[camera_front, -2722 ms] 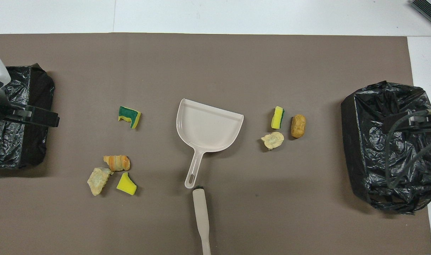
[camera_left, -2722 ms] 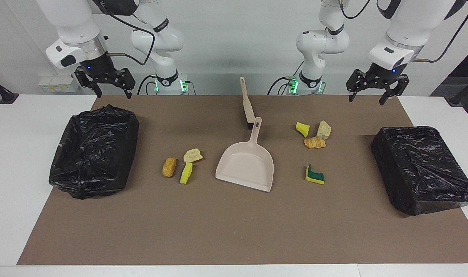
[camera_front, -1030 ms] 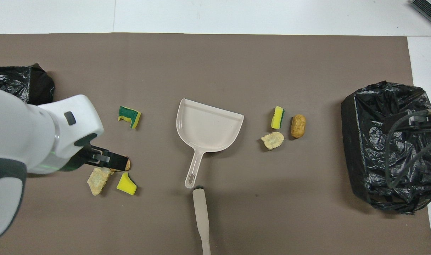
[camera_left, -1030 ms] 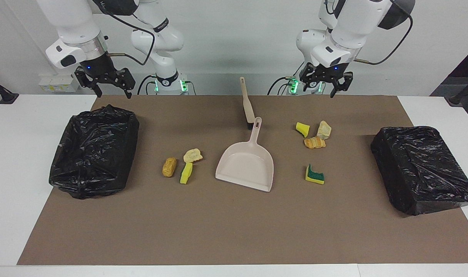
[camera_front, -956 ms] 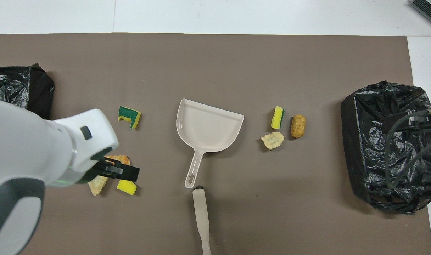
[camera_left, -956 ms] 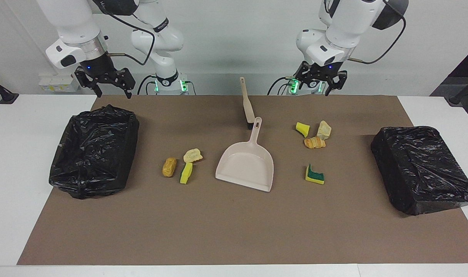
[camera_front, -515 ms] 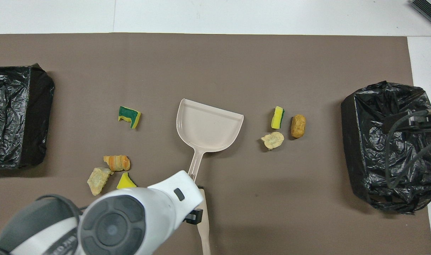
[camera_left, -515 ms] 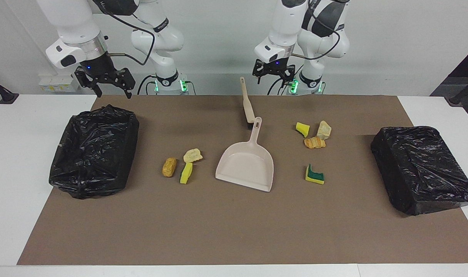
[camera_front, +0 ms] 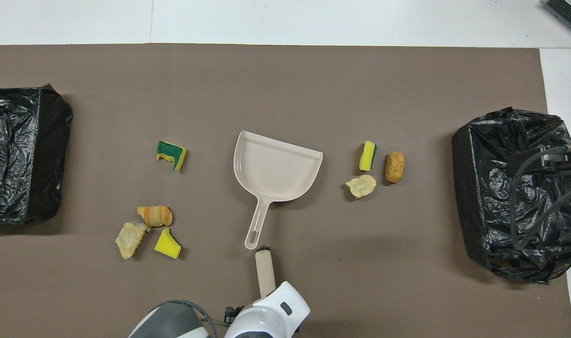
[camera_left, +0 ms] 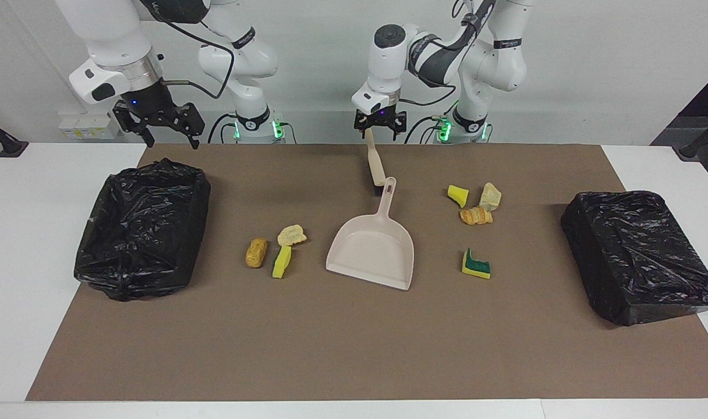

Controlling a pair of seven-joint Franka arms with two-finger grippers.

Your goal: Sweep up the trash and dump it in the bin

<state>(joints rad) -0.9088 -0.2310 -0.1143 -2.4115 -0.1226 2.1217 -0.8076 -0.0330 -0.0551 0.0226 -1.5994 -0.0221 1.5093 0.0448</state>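
Seven scraps of trash on the brown mat (camera_left: 354, 349), in two groups either side of the beige dustpan (camera_left: 372, 247). Toward the right arm's end: a tan lump (camera_left: 256, 252), a pale bread-like piece (camera_left: 291, 235) and a yellow-green sponge strip (camera_left: 282, 261), close together. Toward the left arm's end: a yellow sponge wedge (camera_left: 458, 194), a pale lump (camera_left: 489, 196) and an orange striped lump (camera_left: 476, 216) clustered, plus a green-and-yellow sponge piece (camera_left: 475, 265) a little farther from the robots, apart from the cluster. Dustpan flat in the middle of the mat, handle pointing toward the robots. Beige hand brush (camera_left: 373, 157) lying just beside the tip of that handle, nearer to the robots, its own handle toward the robots' edge. Left gripper (camera_left: 379, 123) directly over the brush handle's end, fingers spread apart, not clamped; contact hard to judge. Right gripper (camera_left: 163, 125) waiting in the air over the mat corner near the black-lined bin (camera_left: 141, 227) at its end, fingers released, holding nothing. Second black-bagged bin (camera_left: 639, 256) at the left arm's end of the table.
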